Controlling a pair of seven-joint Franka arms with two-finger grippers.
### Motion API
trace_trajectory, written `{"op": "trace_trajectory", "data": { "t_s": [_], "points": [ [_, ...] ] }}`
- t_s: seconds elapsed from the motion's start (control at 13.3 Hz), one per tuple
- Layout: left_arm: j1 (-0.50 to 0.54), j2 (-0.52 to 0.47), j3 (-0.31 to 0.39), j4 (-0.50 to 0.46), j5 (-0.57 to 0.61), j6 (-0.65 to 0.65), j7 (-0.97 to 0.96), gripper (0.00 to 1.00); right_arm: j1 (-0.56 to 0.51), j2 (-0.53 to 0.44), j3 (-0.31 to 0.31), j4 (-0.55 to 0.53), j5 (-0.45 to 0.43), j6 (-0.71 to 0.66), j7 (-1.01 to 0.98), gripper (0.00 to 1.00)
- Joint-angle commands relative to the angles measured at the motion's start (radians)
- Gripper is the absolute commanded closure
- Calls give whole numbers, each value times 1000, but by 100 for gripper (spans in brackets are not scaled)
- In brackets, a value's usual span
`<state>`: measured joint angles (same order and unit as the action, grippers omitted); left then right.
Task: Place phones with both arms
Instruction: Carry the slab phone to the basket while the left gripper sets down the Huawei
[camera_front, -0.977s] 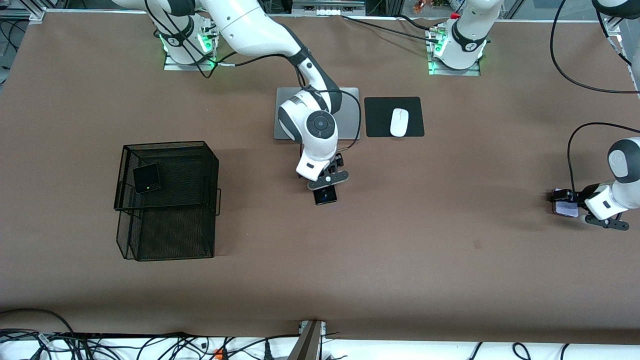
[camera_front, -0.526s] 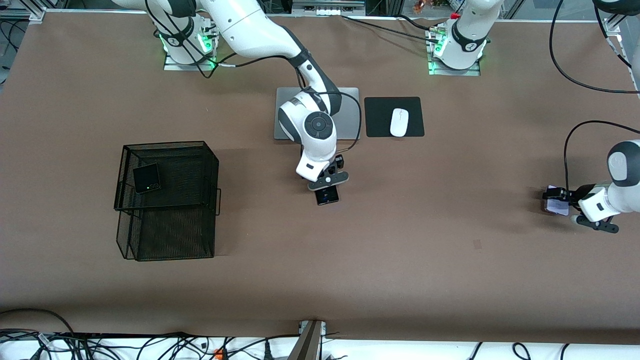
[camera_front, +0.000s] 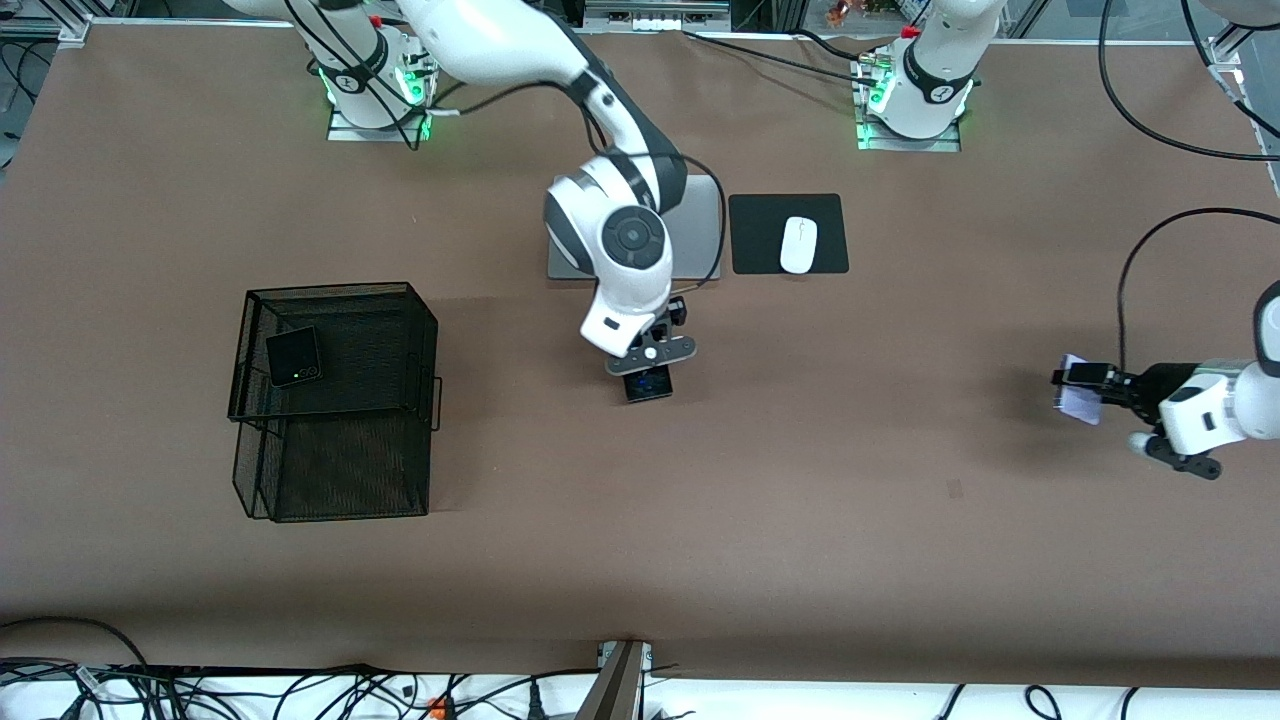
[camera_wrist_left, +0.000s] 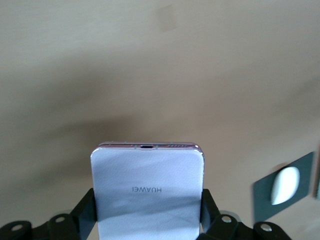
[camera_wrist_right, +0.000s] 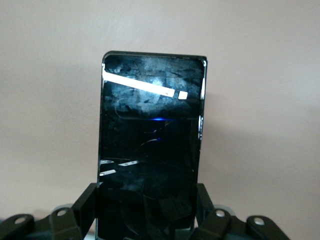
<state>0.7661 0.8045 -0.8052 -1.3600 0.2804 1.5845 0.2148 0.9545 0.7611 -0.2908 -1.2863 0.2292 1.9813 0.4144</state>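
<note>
My right gripper (camera_front: 648, 372) is shut on the long slim black phone (camera_front: 649, 384) and holds it over the middle of the table; the phone fills the right wrist view (camera_wrist_right: 150, 150). My left gripper (camera_front: 1088, 388) is shut on the pale lilac-white phone (camera_front: 1078, 402) and holds it above the table at the left arm's end; the phone's back shows in the left wrist view (camera_wrist_left: 148, 192). The small squarish black phone (camera_front: 293, 357) lies on the upper tier of the black mesh basket (camera_front: 400, 330).
A silver laptop (camera_front: 700, 225) lies under the right arm's wrist. Beside it a white mouse (camera_front: 798, 244) rests on a black pad (camera_front: 760, 235). The mesh basket's lower tier (camera_front: 340, 470) sits nearer the front camera.
My left gripper has lifted the lilac-white phone off the table and carried it toward the table's middle. My right gripper has risen slightly with the long black phone.
</note>
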Motion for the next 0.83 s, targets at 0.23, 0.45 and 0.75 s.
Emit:
{"op": "trace_trajectory", "data": {
  "t_s": [0.23,0.45,0.75],
  "points": [
    [-241,21,-97,39,-65,-43,-461,94,-22,-261,-226,-59,16,-361,-43,100],
    [-500,35,-34,33,-56,119,-691,96,-22,-389,-385,-232,7,-374,-185,100],
    [-856,61,142,24,-63,453,-938,94,-20,-506,-497,-506,-5,-232,-379,100]
  ]
}}
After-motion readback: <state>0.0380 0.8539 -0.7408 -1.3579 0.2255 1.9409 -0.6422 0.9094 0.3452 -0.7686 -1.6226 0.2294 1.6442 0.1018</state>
